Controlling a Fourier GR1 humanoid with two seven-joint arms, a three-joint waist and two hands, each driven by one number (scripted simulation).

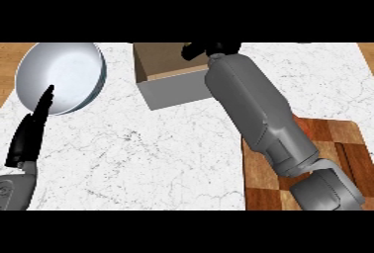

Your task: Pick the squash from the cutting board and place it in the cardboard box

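Squash was out of sight, not on the board [343,143]; it may have been in the right hand [211,49] over the box [175,89], its fingers too hidden to judge. The table [146,148] held a bowl [62,74]. The left hand [33,128] rested open. Released off-centre, anything held could strike the rim.

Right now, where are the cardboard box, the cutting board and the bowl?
cardboard box [175,91]: head view, its pale outer front wall.
cutting board [336,133]: head view, bare wood right of the forearm.
bowl [66,69]: head view, its inner surface.
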